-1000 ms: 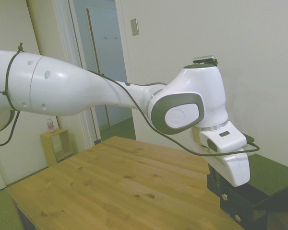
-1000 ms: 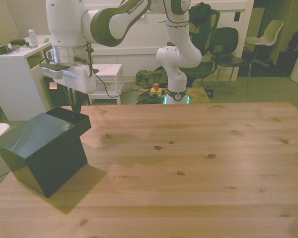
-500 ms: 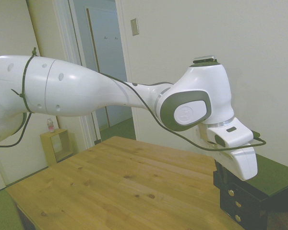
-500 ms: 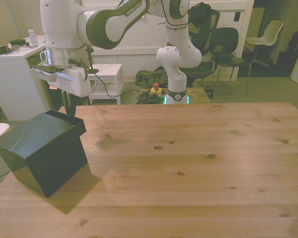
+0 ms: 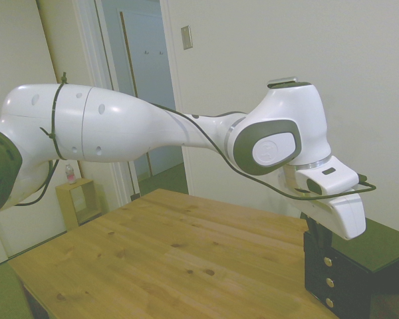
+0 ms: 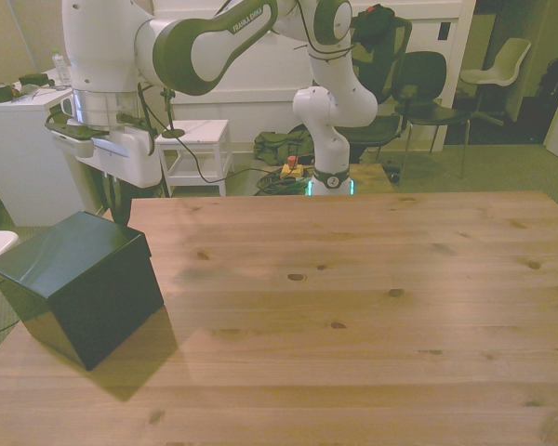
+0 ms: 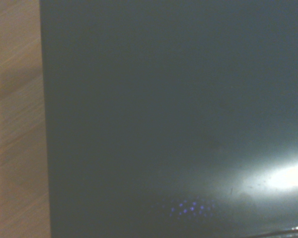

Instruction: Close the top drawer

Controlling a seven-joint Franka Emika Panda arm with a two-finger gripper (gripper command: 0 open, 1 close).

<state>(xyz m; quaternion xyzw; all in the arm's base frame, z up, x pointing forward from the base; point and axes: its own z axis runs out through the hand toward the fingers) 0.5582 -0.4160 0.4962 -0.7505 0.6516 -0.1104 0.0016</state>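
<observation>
The top drawer (image 5: pixel 317 240) sat in a small black cabinet (image 5: pixel 372 262) at the edge of the wooden table (image 5: pixel 166 259), at the right of the side view and at the front view's left (image 6: pixel 74 279). In the side view its front lay flush with the two lower drawers (image 5: pixel 327 282), and three brass knobs ran in a column down the cabinet's face; the uppermost knob (image 5: pixel 313 233) was in full view just below the gripper. In the front view the cabinet read as a plain closed block with no drawer jutting from its far side.

The gripper (image 5: pixel 312 227) hung at the cabinet's upper front corner, its white body (image 5: pixel 339 216) above the drawer face and dark finger parts reaching down in front of it. Whether the fingers stood apart or together could not be told from either view, nor whether they touched the drawer front. In the front view the gripper (image 6: pixel 121 200) sat just behind the cabinet's far top edge, only its fingertips hidden by it.

The wrist view showed a broad dark glossy surface (image 7: pixel 179 114), blurred, with a bright glare patch, and a strip of the wooden table (image 7: pixel 15 124) along one side.

The white arm (image 5: pixel 120 129) stretched in across the table, a thin black cable (image 5: pixel 206 149) trailing along it.
</observation>
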